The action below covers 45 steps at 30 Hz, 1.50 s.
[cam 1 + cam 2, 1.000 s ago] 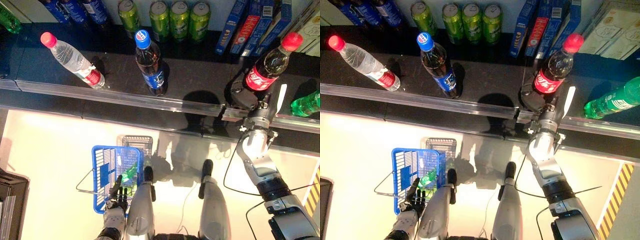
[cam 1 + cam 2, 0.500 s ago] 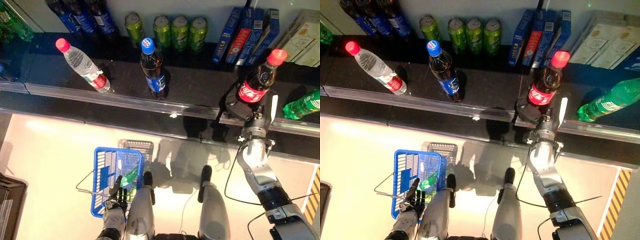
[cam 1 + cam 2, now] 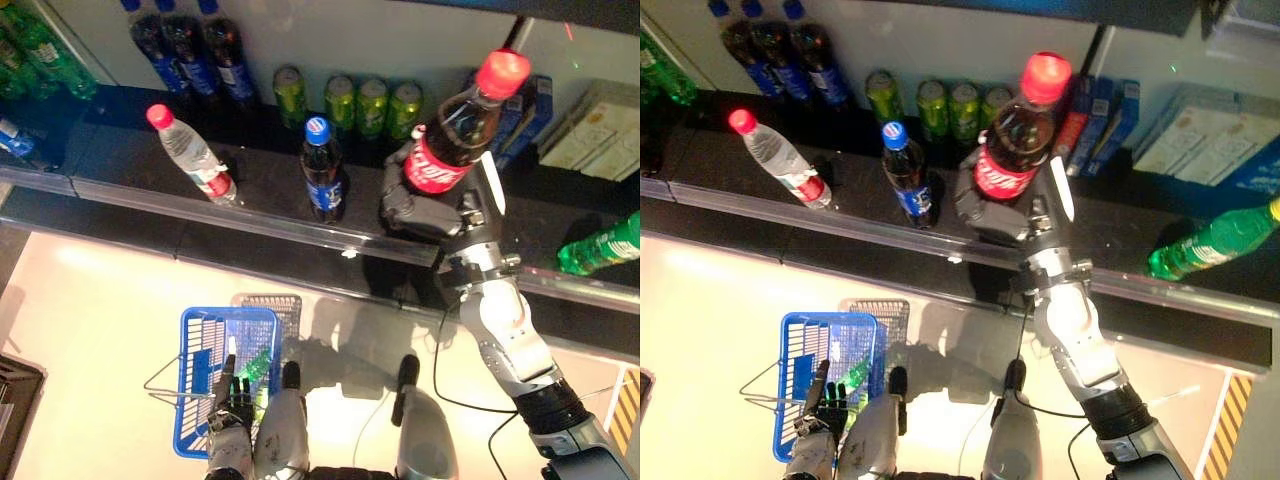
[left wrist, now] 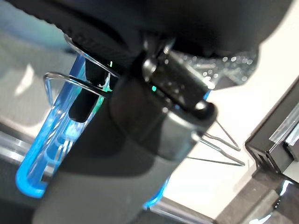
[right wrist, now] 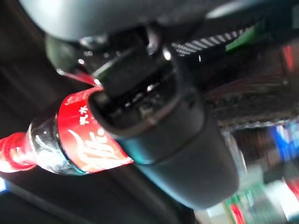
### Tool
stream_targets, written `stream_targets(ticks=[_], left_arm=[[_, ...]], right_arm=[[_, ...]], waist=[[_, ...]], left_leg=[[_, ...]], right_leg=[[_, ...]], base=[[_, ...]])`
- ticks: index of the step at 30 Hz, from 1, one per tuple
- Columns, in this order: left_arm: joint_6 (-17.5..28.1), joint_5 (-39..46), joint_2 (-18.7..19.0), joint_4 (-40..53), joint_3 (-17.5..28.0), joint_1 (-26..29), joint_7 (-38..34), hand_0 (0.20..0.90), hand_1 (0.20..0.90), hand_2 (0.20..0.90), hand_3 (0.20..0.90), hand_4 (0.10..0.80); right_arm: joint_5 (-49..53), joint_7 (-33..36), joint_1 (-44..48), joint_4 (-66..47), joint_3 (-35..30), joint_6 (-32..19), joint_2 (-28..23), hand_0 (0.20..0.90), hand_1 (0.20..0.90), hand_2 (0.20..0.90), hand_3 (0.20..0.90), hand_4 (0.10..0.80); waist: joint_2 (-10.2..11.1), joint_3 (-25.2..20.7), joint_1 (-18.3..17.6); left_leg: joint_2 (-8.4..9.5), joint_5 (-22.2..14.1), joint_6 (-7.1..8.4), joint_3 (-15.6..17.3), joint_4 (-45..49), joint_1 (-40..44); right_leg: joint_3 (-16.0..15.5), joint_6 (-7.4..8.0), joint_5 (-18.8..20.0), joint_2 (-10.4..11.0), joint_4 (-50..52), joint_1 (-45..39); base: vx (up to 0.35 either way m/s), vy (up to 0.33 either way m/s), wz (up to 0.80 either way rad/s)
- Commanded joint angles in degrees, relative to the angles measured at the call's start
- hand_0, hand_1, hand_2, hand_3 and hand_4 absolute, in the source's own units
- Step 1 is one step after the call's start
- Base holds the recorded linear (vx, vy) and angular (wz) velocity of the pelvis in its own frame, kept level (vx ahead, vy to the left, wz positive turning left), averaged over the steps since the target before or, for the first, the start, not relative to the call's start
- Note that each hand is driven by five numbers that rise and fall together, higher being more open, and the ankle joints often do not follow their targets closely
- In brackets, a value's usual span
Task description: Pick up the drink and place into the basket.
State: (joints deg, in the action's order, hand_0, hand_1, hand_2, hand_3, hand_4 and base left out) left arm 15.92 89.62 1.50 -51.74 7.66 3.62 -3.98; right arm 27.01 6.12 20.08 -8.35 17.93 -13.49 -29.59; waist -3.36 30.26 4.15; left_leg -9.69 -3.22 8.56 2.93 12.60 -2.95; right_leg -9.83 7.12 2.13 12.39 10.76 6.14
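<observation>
Place: you are looking at a shop aisle, or a mock-up of one.
Landmark: a dark shelf (image 3: pixel 250 190) with a clear rail along its front edge.
On the shelf: a water bottle (image 3: pixel 190 154) and a blue-capped cola bottle (image 3: pixel 322 168) stand near the rail.
Behind them: green cans (image 3: pixel 372 105) in a row; dark bottles (image 3: pixel 190 50) grouped at the back.
Right of the cans: boxed goods (image 3: pixel 1200 135).
Below the shelf: a blue shopping basket (image 3: pixel 200 365) with wire handles over a pale floor (image 3: pixel 90 320).

The right hand (image 3: pixel 992 215) grips a red-capped cola bottle (image 3: pixel 1015 140) above the dark shelf (image 3: pixel 840 215).
</observation>
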Motion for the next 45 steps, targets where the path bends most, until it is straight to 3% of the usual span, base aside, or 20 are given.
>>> stream_targets(ticks=[1,8,13,21,33,45], left_arm=[[12.1,-1.6,8.3,9.9,1.5,-5.7,8.8,0.300,0.300,0.300,0.200,0.100],[11.9,-3.7,7.6,15.2,0.9,-5.7,12.3,0.300,0.300,0.300,0.200,0.100],[11.1,-9.7,8.9,22.7,-2.3,-6.6,14.1,0.300,0.300,0.300,0.200,0.100],[6.1,-15.5,11.5,33.9,-6.1,-9.3,19.6,0.300,0.300,0.300,0.200,0.100],[2.3,-30.5,19.4,51.0,-12.2,-11.4,22.1,0.300,0.300,0.300,0.200,0.100],[-0.1,-28.7,25.3,67.0,-12.1,-9.7,29.6,0.300,0.300,0.300,0.200,0.100]], right_arm=[[4.0,-4.5,5.9,-11.3,0.3,-4.9,2.2,0.300,0.300,0.300,0.200,0.100],[4.7,-6.6,7.4,-10.8,5.8,-2.3,5.4,0.300,0.300,0.300,0.200,0.100],[4.6,-7.5,9.1,-12.0,10.4,-1.0,6.9,0.300,0.300,0.300,0.200,0.100],[2.8,-5.8,14.4,-11.6,14.2,0.7,10.7,0.300,0.300,0.300,0.200,0.100],[6.7,2.2,18.1,-6.2,16.3,3.6,15.2,0.300,0.300,0.300,0.200,0.100],[7.5,3.9,17.1,7.0,20.5,4.0,17.9,0.300,0.300,0.300,0.200,0.100]], waist=[[1.4,-11.5,1.2],[1.3,-13.0,4.6],[1.2,-13.5,7.7],[0.6,-13.1,13.4],[0.2,-12.7,20.9],[2.0,-11.3,25.6]], left_leg=[[1.78,3.8,-1.96,-1.8,1.7,-0.9],[2.54,4.1,-1.83,-4.4,-0.4,-0.2],[3.19,4.1,-1.94,-6.6,-1.8,-0.6],[4.71,4.8,-2.08,-10.5,-2.0,-2.6],[7.25,6.4,-2.41,-17.4,-2.7,-4.5],[8.40,7.5,-2.24,-20.9,-2.9,-6.5]], right_leg=[[-1.3,-2.77,-7.2,-0.3,3.1,-5.2],[-3.5,-2.65,-7.4,0.2,2.6,-7.0],[-5.8,-2.50,-7.1,0.9,2.0,-7.7],[-10.0,-2.54,-7.3,1.8,2.0,-8.8],[-15.3,-1.92,-7.6,2.2,1.5,-11.6],[-18.4,-1.26,-7.3,1.6,0.1,-13.5]], base=[[0.020,0.016,0.25],[0.011,0.010,0.29],[-0.013,0.024,0.23],[-0.015,0.007,0.28],[0.008,-0.005,0.38],[0.027,-0.049,0.18]])
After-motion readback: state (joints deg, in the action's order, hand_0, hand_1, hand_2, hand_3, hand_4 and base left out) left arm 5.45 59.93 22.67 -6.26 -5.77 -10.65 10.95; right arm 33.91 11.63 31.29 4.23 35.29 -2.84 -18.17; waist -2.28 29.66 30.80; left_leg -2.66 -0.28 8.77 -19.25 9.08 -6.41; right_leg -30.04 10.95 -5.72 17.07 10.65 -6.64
